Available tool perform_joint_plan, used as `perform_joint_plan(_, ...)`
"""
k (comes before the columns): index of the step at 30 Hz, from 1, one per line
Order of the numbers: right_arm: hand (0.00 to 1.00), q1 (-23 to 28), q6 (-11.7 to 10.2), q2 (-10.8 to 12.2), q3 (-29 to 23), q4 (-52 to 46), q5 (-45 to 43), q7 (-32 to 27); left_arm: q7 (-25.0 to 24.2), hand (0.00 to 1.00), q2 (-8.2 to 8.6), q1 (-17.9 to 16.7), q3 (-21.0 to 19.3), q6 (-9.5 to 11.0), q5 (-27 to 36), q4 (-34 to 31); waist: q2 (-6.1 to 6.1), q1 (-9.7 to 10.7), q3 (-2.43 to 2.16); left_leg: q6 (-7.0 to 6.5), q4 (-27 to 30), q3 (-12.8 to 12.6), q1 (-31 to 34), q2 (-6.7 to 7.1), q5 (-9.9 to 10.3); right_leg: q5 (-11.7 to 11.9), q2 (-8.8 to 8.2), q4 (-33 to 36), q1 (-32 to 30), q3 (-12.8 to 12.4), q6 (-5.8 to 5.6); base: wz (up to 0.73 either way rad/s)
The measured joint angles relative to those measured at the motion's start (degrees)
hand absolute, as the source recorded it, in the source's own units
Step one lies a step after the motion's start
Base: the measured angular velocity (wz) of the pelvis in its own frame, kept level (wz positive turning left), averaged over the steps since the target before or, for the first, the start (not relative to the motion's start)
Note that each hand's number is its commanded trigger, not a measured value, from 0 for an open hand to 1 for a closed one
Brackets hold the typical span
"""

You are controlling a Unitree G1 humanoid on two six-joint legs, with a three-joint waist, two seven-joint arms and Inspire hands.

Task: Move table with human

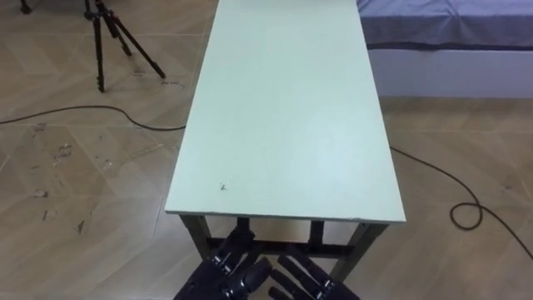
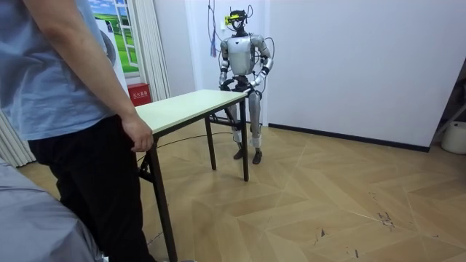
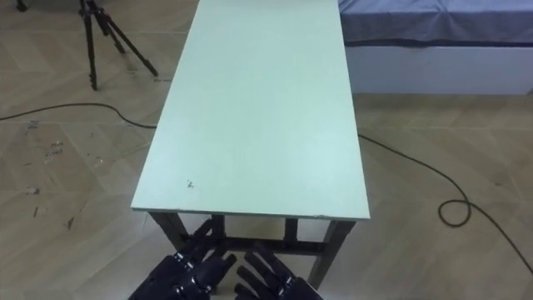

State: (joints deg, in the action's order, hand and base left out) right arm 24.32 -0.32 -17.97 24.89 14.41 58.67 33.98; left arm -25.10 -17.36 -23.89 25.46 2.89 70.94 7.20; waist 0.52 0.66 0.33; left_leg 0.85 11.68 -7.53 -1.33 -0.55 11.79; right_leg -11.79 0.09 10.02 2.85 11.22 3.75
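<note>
One pale table (image 1: 287,117) stretches from six to twelve o'clock before me, far end toward one bed (image 1: 450,29). My left hand (image 1: 223,268) and right hand (image 1: 310,281), fingers straight, sit just below its near edge at six.

You're on a light brown wooden parquet floor (image 2: 349,204) laid in a herringbone pattern, with a patch of dark scuff marks (image 1: 58,154) off to the left in the eye views. The plain white wall (image 2: 349,58) has a dark skirting board (image 2: 342,135) along its foot. Top right in the eye views you've got a low bed with a grey-blue cover and white base (image 1: 441,21), and top left a black tripod (image 1: 104,37) stands on the floor. In the room view there's a pale pleated curtain (image 2: 149,51), a green landscape poster (image 2: 116,29) just beside it, and a small red box (image 2: 138,93) on the floor under them. The light is even and indoor.
</note>
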Motion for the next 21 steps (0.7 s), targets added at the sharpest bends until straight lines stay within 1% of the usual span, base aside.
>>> perform_joint_plan(3, 0.00, -0.5, 0.2, -0.8, 0.2, -1.3, 0.6, 0.0, 0.0, 0.00, -0.81, 0.4, 0.0, 0.0, 2.1, -0.9, -0.21, 0.4, -0.05, 0.00, 0.0, -0.1, -0.2, 0.01, 0.0, 0.0, -0.01, -0.1, 0.0, -0.2, -0.04, -0.03)
perform_joint_plan(4, 0.00, -0.5, 0.2, -0.9, 0.2, -2.0, 1.4, -0.1, 0.0, 0.00, -1.65, 0.4, 0.1, -0.2, 2.5, -1.0, -0.25, 0.5, -0.02, 0.00, 0.0, -0.1, -0.3, -0.01, 0.0, 0.0, 0.00, -0.1, 0.0, -0.2, -0.04, 0.00)
perform_joint_plan(7, 0.00, -0.7, 0.1, -1.4, 0.2, -2.9, 2.4, -1.1, 0.8, 0.00, -3.25, 1.1, 0.0, -0.4, 3.2, -1.2, -0.28, 0.6, -0.02, 0.00, 0.1, -0.1, -0.3, -0.01, 0.0, 0.0, 0.01, -0.1, 0.0, -0.2, -0.04, 0.00)
perform_joint_plan(9, 0.00, -1.2, 0.1, -2.0, 0.2, -3.5, 2.5, -1.5, 1.4, 0.00, -3.76, 1.4, 0.0, -0.5, 3.7, -1.2, -0.28, 1.0, 0.02, 0.00, 0.0, 0.1, -0.5, -0.02, 0.0, 0.0, 0.00, 0.0, 0.4, -0.1, -0.04, 0.00)
perform_joint_plan(10, 0.00, -1.9, 0.1, -2.1, 0.0, -3.5, 2.5, -1.6, 2.1, 0.00, -3.84, 1.7, -0.1, -0.5, 4.1, -1.2, -0.27, 1.0, 0.21, 0.00, 0.0, 0.1, -0.8, -0.18, 0.0, 0.0, 0.01, 0.3, 0.7, -0.1, -0.03, 0.00)
perform_joint_plan(11, 0.00, -2.8, 0.1, -2.2, -0.3, -3.9, 2.5, -1.9, 2.5, 0.00, -3.90, 2.0, -0.2, -0.7, 5.1, -1.3, -0.32, 1.0, 0.71, 0.00, -0.1, 0.2, -1.4, -0.55, 0.0, 0.0, 0.06, 0.8, 1.0, -0.1, -0.04, 0.00)
perform_joint_plan(12, 0.00, -3.2, 0.1, -2.2, -0.4, -4.0, 2.5, -2.0, 2.8, 0.00, -4.00, 2.0, -0.2, -0.8, 5.6, -1.5, -0.27, 1.0, 0.82, 0.00, -0.2, 0.2, -1.4, -0.55, 0.0, 0.0, 0.07, 0.7, 1.0, 0.0, -0.04, 0.00)
perform_joint_plan(13, 0.00, -3.9, 0.4, -2.5, -0.3, -4.0, 2.5, -2.2, 4.0, 0.00, -4.06, 2.5, -0.2, -1.0, 6.3, -2.1, -0.12, 1.2, 1.02, -0.01, -0.2, 0.3, -1.3, -0.56, 0.0, 0.0, 0.11, 0.7, 1.0, 0.0, -0.04, 0.00)
perform_joint_plan(14, 0.00, -4.5, 0.5, -2.6, -0.3, -4.0, 2.7, -2.2, 5.0, 0.00, -4.08, 2.9, -0.2, -1.2, 7.4, -2.8, -0.07, 1.2, 1.34, -0.01, -0.1, 0.4, -1.2, -0.56, 0.0, 0.0, 0.12, 0.7, 1.0, 0.1, -0.04, 0.00)
perform_joint_plan(17, 0.00, -4.8, 1.1, -2.9, -0.2, -4.0, 3.9, -2.5, 6.1, 0.00, -4.08, 3.5, -0.2, -1.6, 10.7, -2.8, 0.06, 0.8, 1.39, -0.01, 0.0, 0.3, -1.2, -0.54, 0.0, 0.0, 0.12, 0.8, 0.5, -0.1, -0.01, -0.03)
perform_joint_plan(19, 0.00, -5.4, 1.9, -2.8, -0.2, -4.0, 4.8, -3.1, 7.2, 0.00, -4.02, 4.7, -0.4, -2.3, 13.8, -2.2, 0.07, 0.3, 1.38, -0.03, -0.1, -0.1, -1.2, -0.54, 0.0, 0.0, 0.13, 0.7, 0.2, -0.4, 0.01, -0.08)
perform_joint_plan(20, 0.00, -5.6, 2.3, -2.8, -0.3, -4.0, 4.7, -3.5, 7.7, 0.00, -3.91, 5.2, -0.5, -2.5, 15.2, -1.8, 0.12, 0.3, 1.32, -0.26, -0.2, -0.3, -1.4, -0.54, -0.2, 0.0, 0.12, 0.7, 0.2, -0.5, 0.03, 0.00)
perform_joint_plan(21, 0.00, -5.7, 2.4, -2.8, -0.3, -4.0, 4.7, -3.6, 8.0, 0.00, -3.92, 5.4, -0.6, -2.5, 15.2, -1.6, 0.15, 0.2, 1.24, -0.29, -0.2, -0.3, -1.4, -0.54, -0.2, 0.0, 0.12, 0.8, 0.2, -0.6, 0.03, -0.04)
